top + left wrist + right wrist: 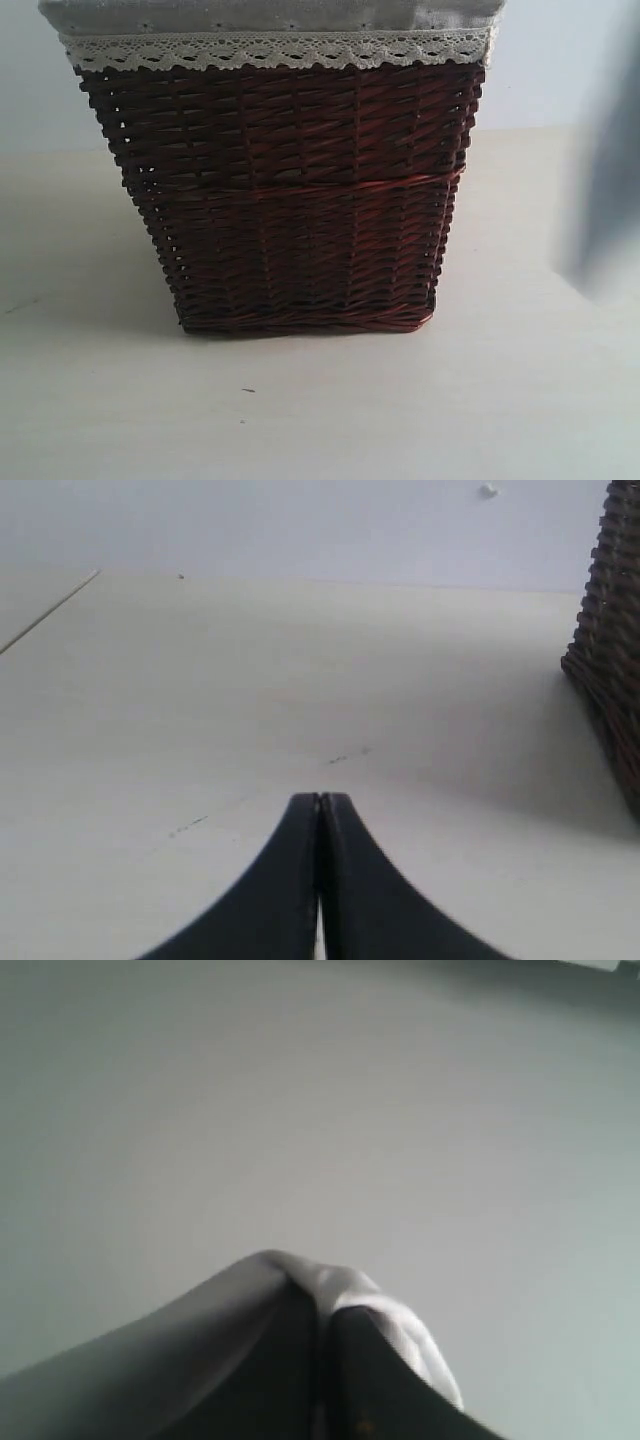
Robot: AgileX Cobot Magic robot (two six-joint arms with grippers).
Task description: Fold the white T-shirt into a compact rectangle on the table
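White cloth of the white T-shirt (200, 1330) drapes over the tips of my right gripper (325, 1305), which is shut on it; only this fold shows, no letters or tag. My left gripper (320, 800) is shut with nothing between its dark fingers, low over the pale beige table (250, 680). Neither gripper appears in the exterior view.
A dark red-brown wicker basket (285, 200) with a lace-edged grey cloth liner (270, 45) stands on the table (320, 410) and fills the exterior view. Its side (610, 650) also shows at the edge of the left wrist view.
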